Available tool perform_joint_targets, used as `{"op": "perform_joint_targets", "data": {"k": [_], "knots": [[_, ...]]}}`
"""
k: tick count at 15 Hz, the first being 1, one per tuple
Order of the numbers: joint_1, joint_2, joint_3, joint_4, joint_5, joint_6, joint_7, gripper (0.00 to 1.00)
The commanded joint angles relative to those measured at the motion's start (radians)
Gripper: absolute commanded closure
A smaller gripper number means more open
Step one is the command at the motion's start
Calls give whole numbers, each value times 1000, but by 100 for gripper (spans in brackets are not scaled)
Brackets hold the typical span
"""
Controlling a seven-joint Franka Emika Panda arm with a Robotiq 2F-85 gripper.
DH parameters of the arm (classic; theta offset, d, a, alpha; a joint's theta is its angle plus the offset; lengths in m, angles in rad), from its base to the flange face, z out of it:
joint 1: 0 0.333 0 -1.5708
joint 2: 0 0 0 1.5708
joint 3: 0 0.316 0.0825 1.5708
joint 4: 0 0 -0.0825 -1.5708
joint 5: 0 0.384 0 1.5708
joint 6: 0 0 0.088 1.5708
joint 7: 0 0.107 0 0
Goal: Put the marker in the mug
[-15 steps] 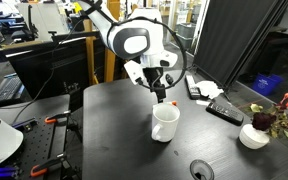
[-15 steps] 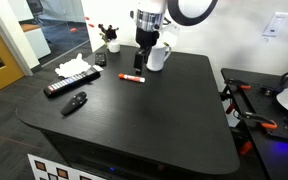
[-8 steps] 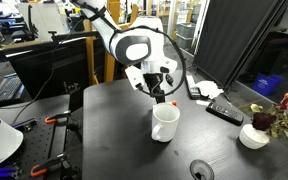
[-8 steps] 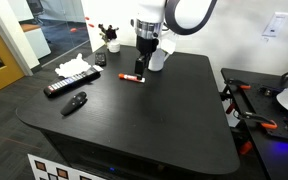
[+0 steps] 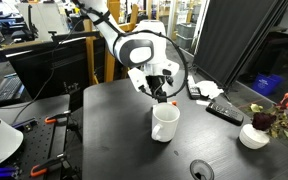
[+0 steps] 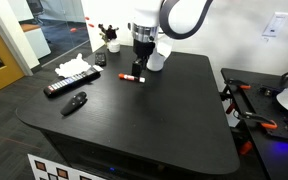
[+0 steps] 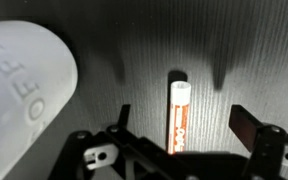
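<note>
Clearly the claw (image 7: 184,116) is spread open in the wrist view; its two dark fingers (image 7: 246,123) stand to the left and right of the marker (image 7: 177,125), with bare tabletop (image 7: 114,40) showing between each finger and the pen, so nothing is grasped. The marker lies flat, running up and down near the centre of that frame, its whitish end uppermost and its orange-red body reaching to the lower edge. The mug (image 7: 19,95) fills the left side of the same frame, a broad white curve, apart from the marker.

In an exterior view the claw (image 6: 137,68) hangs just above the marker (image 6: 132,78), which lies on the dark tabletop (image 6: 154,110) in the upper middle of the frame; the mug (image 6: 157,58) stands just behind and to the right of it, partly hidden by the arm. A remote (image 6: 66,86) and a small dark object (image 6: 75,102) lie further left.

In an exterior view the mug (image 5: 165,123) stands upright at centre, below the claw (image 5: 162,96); a white bowl with dried flowers (image 5: 254,135) sits at the right.
</note>
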Motion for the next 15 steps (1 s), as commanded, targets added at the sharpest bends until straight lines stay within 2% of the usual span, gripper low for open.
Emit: {"op": "perform_joint_targets", "data": {"k": [1, 15], "knots": [[12, 25, -2, 46, 30, -12, 22, 0], [31, 96, -17, 220, 29, -174, 64, 0]]}}
